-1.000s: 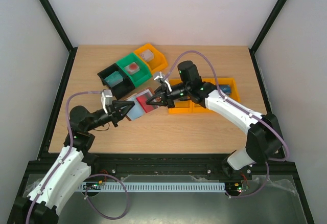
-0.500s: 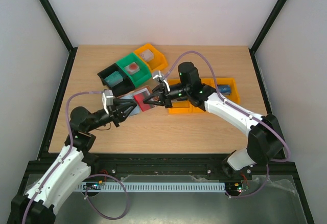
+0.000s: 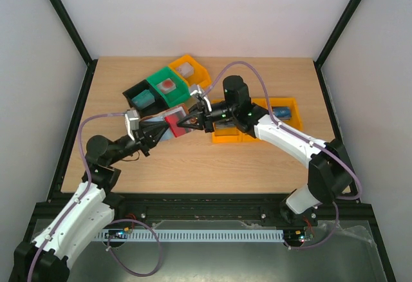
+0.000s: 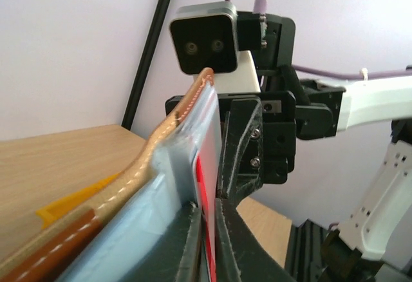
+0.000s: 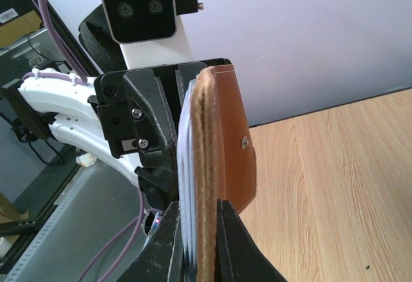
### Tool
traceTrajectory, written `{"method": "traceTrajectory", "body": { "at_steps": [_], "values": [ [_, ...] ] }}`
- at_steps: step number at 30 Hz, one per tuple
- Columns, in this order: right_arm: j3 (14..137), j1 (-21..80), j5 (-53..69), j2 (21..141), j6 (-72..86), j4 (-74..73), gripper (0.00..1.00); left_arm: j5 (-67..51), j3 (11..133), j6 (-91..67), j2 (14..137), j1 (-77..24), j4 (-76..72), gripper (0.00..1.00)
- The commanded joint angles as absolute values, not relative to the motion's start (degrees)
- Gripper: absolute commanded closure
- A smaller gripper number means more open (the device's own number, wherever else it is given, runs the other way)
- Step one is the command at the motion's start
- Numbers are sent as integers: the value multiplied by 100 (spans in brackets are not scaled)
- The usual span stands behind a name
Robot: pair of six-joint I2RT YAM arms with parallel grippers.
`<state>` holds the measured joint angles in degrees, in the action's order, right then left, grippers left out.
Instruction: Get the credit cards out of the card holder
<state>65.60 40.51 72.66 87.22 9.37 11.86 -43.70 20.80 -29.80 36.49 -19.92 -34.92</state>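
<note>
Over the wooden table (image 3: 270, 159), just in front of the coloured bins (image 3: 175, 96), the brown leather card holder (image 5: 226, 141) is held up in the air between the two arms. The right gripper (image 5: 197, 234) is clamped on one edge of it, with one finger on the brown outside and the other on the pale blue-grey inside. The left gripper (image 4: 207, 237) meets it from the opposite side, its jaws pinched together on the red credit card (image 3: 174, 126), which lies against that blue-grey inside.

Wooden table (image 3: 257, 159), black bin (image 3: 131, 93), green bin (image 3: 156, 76), yellow bins (image 3: 201, 71)
</note>
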Motion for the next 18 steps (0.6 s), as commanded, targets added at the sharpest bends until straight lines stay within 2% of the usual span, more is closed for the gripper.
{"method": "traceTrajectory", "body": {
  "at_steps": [1, 7, 12, 18],
  "values": [
    [6830, 4664, 7312, 9112, 1022, 1499, 98, -5290, 2206, -2935, 3769, -2346, -4086, 97],
    [6879, 4673, 7152, 9011, 524, 930, 98, -5006, 2237, -2652, 3610, -2285, -3277, 98],
    [6813, 4550, 7546, 8973, 627, 873, 87, -4356, 2285, -2640, 3401, -1996, -2608, 98],
    [6568, 4446, 7548, 8774, 850, 1087, 84, -3926, 2113, -2754, 3357, -1463, -2165, 98]
  ]
}}
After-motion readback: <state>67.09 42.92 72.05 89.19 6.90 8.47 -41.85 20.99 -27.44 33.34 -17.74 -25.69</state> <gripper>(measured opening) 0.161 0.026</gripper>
